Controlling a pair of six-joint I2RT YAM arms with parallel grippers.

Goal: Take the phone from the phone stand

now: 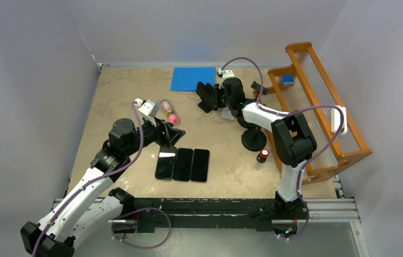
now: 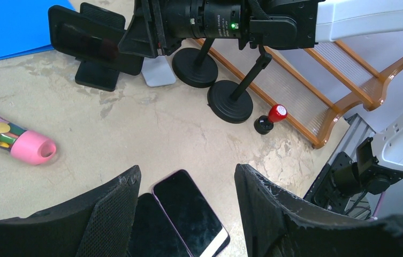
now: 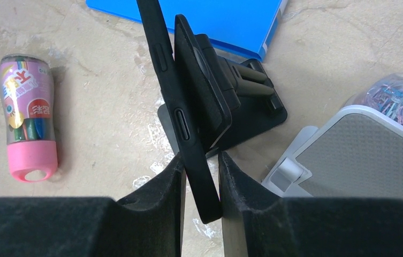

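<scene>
A black phone (image 3: 169, 91) stands on edge against the black phone stand (image 3: 244, 110) at the back of the table. My right gripper (image 3: 202, 168) is shut on the phone's near edge, one pad on each face. In the top view the right gripper (image 1: 218, 97) is beside the phone and stand (image 1: 205, 96). My left gripper (image 2: 187, 176) is open and empty, above three phones (image 1: 183, 164) lying flat side by side. The left wrist view also shows the phone (image 2: 89, 40) on its stand (image 2: 98, 77).
A blue folder (image 1: 192, 78) lies behind the stand. A pink crayon tube (image 1: 168, 111) lies to the left. A silver stand (image 3: 359, 155) and a box of paper clips (image 3: 397, 96) are on the right. Black round-base stands (image 1: 254, 140), a red-capped stamp (image 1: 263, 155) and a wooden rack (image 1: 317, 107) stand further right.
</scene>
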